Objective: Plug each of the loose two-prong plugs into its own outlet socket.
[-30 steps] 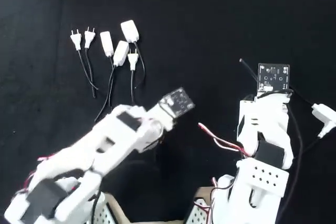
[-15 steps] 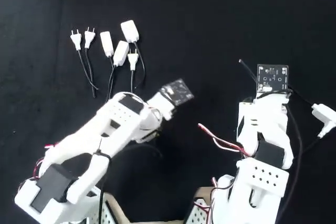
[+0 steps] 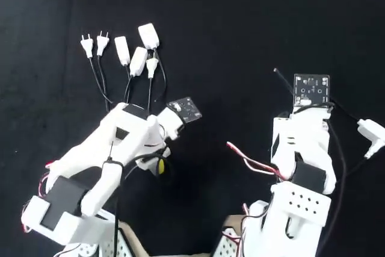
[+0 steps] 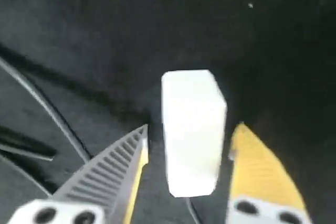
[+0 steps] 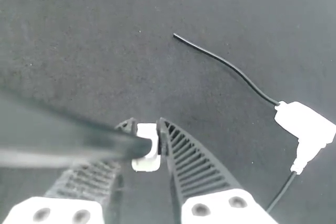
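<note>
Three two-prong plugs (image 3: 87,45) (image 3: 102,41) (image 3: 152,67) and three white sockets (image 3: 122,49) (image 3: 138,59) (image 3: 148,34) lie bunched at the far left, with their black cables trailing toward me. The left arm (image 3: 129,142) hangs just below this bunch. My left gripper (image 4: 191,132) is open, its grey finger (image 4: 113,177) and yellow finger (image 4: 257,177) on either side of a white socket block (image 4: 193,119), with narrow gaps showing. My right gripper (image 5: 146,127) is shut on a small white plug piece (image 5: 147,161) whose cable runs off blurred.
Another white plug (image 5: 307,132) with a thin black cable lies on the cloth beside the right arm, near the table's right edge (image 3: 372,133). A red and white wire (image 3: 252,162) loops off the right arm. Black cloth (image 3: 240,34) covers the table.
The left arm has swung left and drawn back, bringing its wrist board closer to the bunch of plugs and cables. The right arm has kept still.
</note>
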You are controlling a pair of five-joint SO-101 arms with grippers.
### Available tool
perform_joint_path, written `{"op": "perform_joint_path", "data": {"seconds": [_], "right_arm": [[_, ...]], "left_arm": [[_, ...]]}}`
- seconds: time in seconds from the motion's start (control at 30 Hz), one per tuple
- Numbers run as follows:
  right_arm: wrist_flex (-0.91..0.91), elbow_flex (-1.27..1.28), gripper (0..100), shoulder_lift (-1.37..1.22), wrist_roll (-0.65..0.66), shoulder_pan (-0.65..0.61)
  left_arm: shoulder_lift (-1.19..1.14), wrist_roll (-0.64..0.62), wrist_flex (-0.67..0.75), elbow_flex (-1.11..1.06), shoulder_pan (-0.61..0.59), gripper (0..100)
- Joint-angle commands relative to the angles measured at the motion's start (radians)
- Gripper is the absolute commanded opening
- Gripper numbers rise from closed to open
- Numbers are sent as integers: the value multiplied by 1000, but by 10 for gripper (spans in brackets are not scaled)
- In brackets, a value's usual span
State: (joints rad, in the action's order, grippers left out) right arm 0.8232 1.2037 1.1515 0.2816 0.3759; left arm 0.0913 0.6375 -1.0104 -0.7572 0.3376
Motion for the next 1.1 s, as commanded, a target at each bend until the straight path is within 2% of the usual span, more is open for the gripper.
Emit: {"op": "perform_joint_path", "data": {"seconds": [0.0, 0.17, 0.27, 0.37, 0.63, 0.7, 0.87, 1.07], "right_arm": [[3, -13, 11, 16, 6, -15], [2, -13, 11, 16, 6, -15], [0, -13, 11, 16, 6, -15], [0, -13, 11, 16, 6, -15], [2, -13, 11, 16, 6, -15], [2, -13, 11, 16, 6, -15], [5, -13, 11, 16, 6, -15], [3, -10, 11, 16, 6, -15]], "left_arm": [[35, -25, -9, 30, 19, 173], [120, -87, -11, 48, 61, 23], [170, -97, -54, 81, 116, 32], [167, -161, -49, 130, 147, 30], [-61, -247, 75, 206, 214, 34], [-121, -255, 75, 271, 205, 53], [-221, -310, 21, 371, 159, 219], [-221, -313, -114, 458, 151, 233]]}}
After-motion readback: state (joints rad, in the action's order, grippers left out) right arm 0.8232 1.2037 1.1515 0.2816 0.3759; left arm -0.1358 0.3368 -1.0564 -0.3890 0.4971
